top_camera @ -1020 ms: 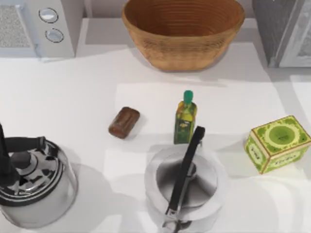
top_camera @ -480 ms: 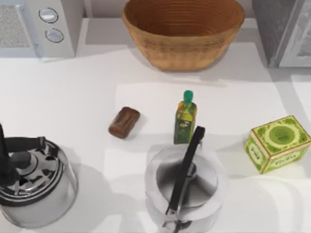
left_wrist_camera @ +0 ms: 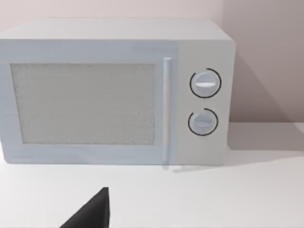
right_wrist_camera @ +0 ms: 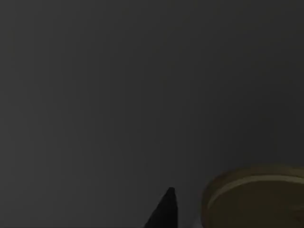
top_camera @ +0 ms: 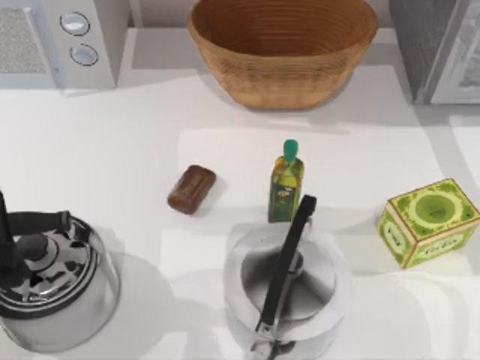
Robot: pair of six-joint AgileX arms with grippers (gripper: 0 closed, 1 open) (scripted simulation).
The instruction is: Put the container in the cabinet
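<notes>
Finding: across the last second nothing on the table is shifting. Every item in the top view is lying where it lay in both earlier frames. I judge that the task is not advancing yet and the approach to the container has still to begin.

Task item: the green tin container (top_camera: 427,221) is standing upright at the table's right side, with nothing gripping it, well short of the grey cabinet (top_camera: 439,45) at the far right corner. Its position relative to either set of jaws cannot be told.

Left gripper (left_wrist_camera: 90,216): it is facing the microwave (left_wrist_camera: 114,92), which is standing straight ahead of the jaws and apart from them. Whether the jaws are open or holding anything cannot be told.

Right gripper: its wrist view is dark, and the state of its jaws cannot be told.

Count:
- green tin: one
- cabinet: one
- microwave: one
- wicker basket (top_camera: 281,49): one
- green-capped oil bottle (top_camera: 286,184): one
- brown block (top_camera: 192,189): one
- steel kettles: two, the left kettle (top_camera: 52,281) and the centre kettle (top_camera: 289,289)
</notes>
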